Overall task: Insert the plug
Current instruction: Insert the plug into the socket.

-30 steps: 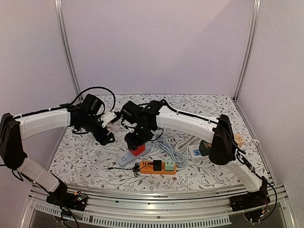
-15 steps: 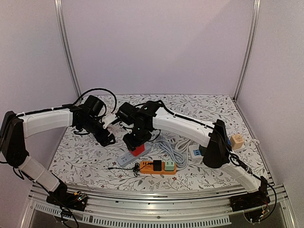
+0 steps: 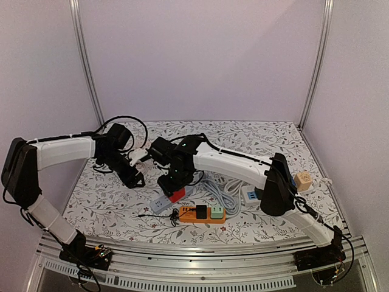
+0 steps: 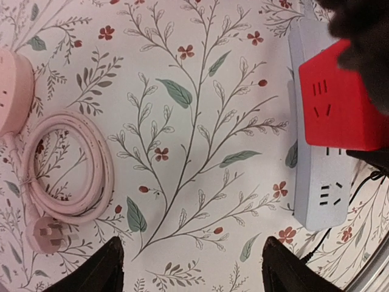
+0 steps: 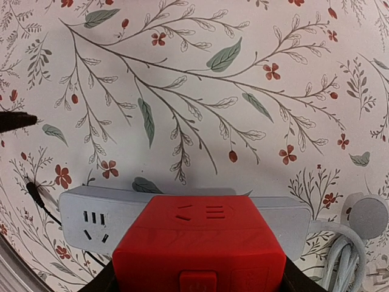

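Note:
My right gripper (image 3: pixel 172 184) is shut on a red cube plug adapter (image 3: pixel 177 194), which fills the bottom of the right wrist view (image 5: pixel 199 243). The cube sits over the middle of a grey power strip (image 3: pixel 163 202), whose free sockets show to the cube's left (image 5: pixel 85 222). I cannot tell whether its pins are seated. My left gripper (image 3: pixel 135 177) is open and empty, hovering over bare tablecloth left of the strip. The left wrist view shows the red cube (image 4: pixel 340 100) on the grey strip (image 4: pixel 319 182), to the right of my left gripper (image 4: pixel 191 274).
An orange power strip (image 3: pixel 222 216) with a black and a green plug lies in front of the grey one. A white strip (image 3: pixel 248 194) and a coiled grey cable (image 3: pixel 226 187) lie to the right, near a wooden cube (image 3: pixel 302 180). A pink strip (image 4: pixel 12 91) and its coiled cord (image 4: pixel 67 164) lie on the left.
My right gripper has stayed almost still with the red cube over the grey strip. My left gripper has come down a little.

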